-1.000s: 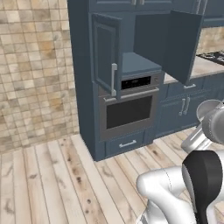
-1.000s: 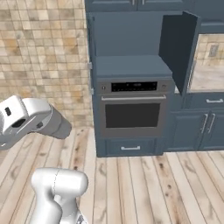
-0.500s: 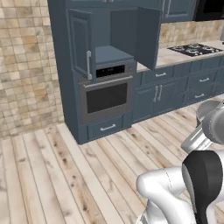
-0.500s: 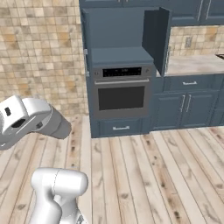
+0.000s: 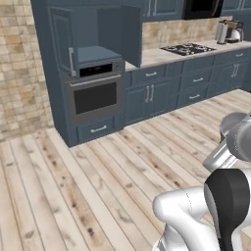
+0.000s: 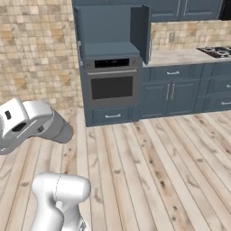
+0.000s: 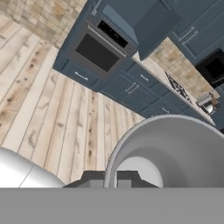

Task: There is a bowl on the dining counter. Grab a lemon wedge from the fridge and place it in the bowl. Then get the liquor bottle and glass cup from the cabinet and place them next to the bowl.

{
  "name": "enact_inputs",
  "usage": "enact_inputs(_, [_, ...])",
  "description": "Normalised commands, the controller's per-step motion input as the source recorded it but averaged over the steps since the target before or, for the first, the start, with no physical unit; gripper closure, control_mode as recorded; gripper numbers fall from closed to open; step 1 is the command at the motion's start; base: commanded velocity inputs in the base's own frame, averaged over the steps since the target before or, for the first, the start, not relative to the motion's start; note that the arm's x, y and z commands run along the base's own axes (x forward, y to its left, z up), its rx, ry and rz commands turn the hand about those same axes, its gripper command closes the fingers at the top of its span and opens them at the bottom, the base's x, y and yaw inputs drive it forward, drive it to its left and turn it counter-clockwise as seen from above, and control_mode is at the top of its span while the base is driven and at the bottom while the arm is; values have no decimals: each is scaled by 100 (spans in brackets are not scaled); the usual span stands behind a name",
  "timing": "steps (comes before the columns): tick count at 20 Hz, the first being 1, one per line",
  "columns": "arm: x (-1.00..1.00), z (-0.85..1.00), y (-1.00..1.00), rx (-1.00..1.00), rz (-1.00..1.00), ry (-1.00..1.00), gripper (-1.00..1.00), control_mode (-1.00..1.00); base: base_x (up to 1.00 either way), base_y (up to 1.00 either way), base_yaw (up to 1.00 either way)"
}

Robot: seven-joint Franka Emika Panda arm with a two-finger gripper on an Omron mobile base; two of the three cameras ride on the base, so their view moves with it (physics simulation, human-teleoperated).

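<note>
Kitchen: the whole outlook has swung since a second ago. The oven wall slides off to the left and a long run of blue units comes in on the right, so the base is driving and turning; nothing in the room has itself moved.
Meaning for the task: I judge this a transit leg between stations, not a pick or a place.
Plank floor (image 5: 98, 186): wide and bare ahead, nothing to block the base.
Lower cabinets (image 5: 162, 90): shut, under a pale counter (image 5: 154, 58).
Wall oven (image 5: 93, 98): shut, with its drawer below.
Upper cabinet (image 5: 93, 29): above the oven, its door (image 5: 131, 34) swung out over the counter's end, something to clear if the arm passes close.
Hob (image 5: 188, 48): set into the counter, well right of the oven.
Coffee maker: at the far end.
Gripper (image 7: 111, 178): closed on the wall of a large grey round vessel, held between the fingers.
Bowl, lemon wedge, bottle, glass: I cannot tell where they are from here.
</note>
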Motion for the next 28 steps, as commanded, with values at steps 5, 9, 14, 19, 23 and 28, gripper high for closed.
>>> enact_inputs(5, [0, 0, 0, 0, 0, 0, 100, 100, -100, -13, -14])
enact_inputs(9, [0, 0, 0, 0, 0, 0, 100, 100, -100, -14, -14])
enact_inputs(14, [0, 0, 0, 0, 0, 0, 100, 100, -100, -20, -14])
enact_inputs(19, [0, 0, 0, 0, 0, 0, 100, 100, -100, -27, -14])
enact_inputs(23, [0, 0, 0, 0, 0, 0, 100, 100, -100, -42, -14])
enact_inputs(28, [0, 0, 0, 0, 0, 0, 100, 100, -100, -49, -15])
